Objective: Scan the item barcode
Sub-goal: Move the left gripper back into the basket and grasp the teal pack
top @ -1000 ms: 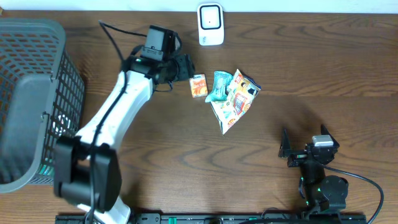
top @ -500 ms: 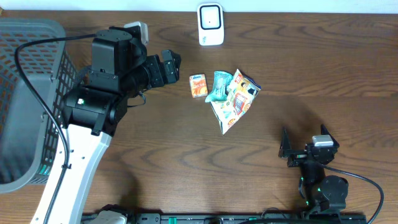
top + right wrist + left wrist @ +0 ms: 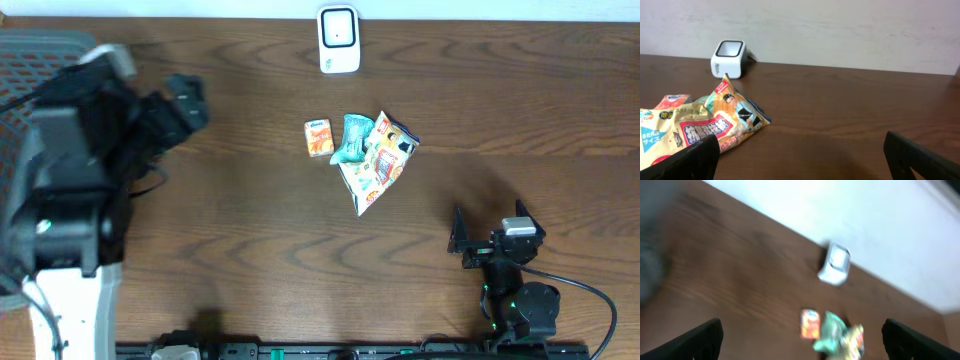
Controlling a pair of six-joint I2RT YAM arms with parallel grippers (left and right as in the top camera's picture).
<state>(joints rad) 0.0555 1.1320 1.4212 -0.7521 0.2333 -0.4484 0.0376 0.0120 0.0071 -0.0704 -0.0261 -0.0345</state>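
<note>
A white barcode scanner (image 3: 339,40) stands at the table's far edge. In front of it lie three items: a small orange box (image 3: 319,138), a teal packet (image 3: 352,138) and a yellow snack bag (image 3: 378,162). My left gripper (image 3: 188,102) hovers open and empty well to the left of them. Its blurred wrist view looks down on the scanner (image 3: 835,264), the orange box (image 3: 810,323) and the teal packet (image 3: 832,335). My right gripper (image 3: 488,238) rests open near the front right. Its wrist view shows the snack bag (image 3: 715,122) and the scanner (image 3: 729,59) ahead.
A grey mesh basket (image 3: 40,48) stands at the left edge, mostly hidden under my left arm. A white wall runs behind the table's far edge.
My left arm has pulled back to the left and upward, away from the orange box, with its jaws opened wide. The box stays on the table. The right arm has not moved.
</note>
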